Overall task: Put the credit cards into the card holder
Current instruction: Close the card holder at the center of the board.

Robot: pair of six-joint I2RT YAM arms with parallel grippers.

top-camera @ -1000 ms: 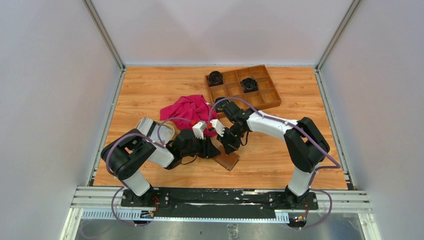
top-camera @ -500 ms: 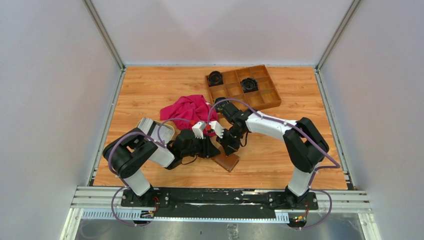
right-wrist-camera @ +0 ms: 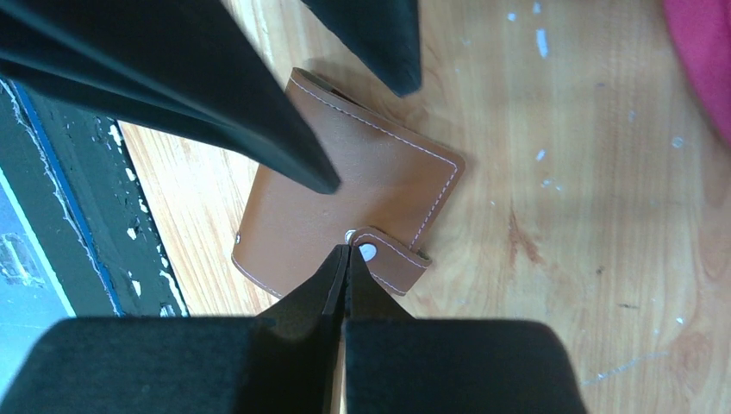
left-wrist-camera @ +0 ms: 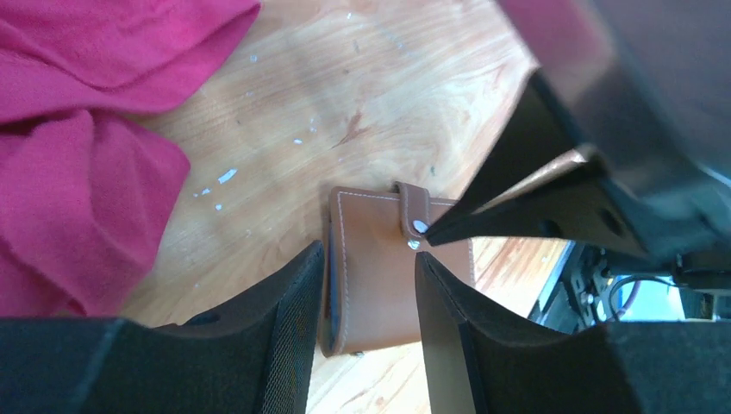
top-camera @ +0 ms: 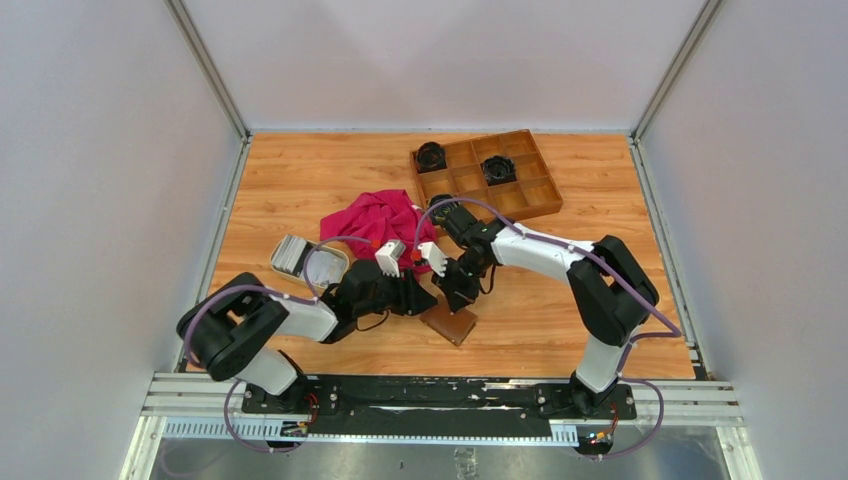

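From above, the card holder (top-camera: 452, 324) lies flat and closed near the middle of the bench's (top-camera: 300, 170) near edge. Both arms reach down over it. The credit cards (top-camera: 292, 254) sit stacked in a cream dish (top-camera: 337, 263) towards the left edge, well apart from it. A red cloth (top-camera: 385, 215) lies further back. The left end effector (top-camera: 420, 298) and right end effector (top-camera: 456, 292) meet above the holder.

In the left wrist view, the left end effector's jaws stand partly apart with nothing held. The brown leather shows between and beneath them, with pale stitching along the borders. The snap tab (left-wrist-camera: 414, 207) wraps over one edge, its metal stud unfastened.

In the right wrist view, the right end effector's jaws are pressed together, tips at the stud. I cannot tell whether they catch the tab's lip.

The holder looks light, supple and low to the wood, so it will likely slide or lift unless pinned. The tab's free end seems the best purchase, with the body held down. The cards are probably stiff, slick and thin, best taken by their edges.
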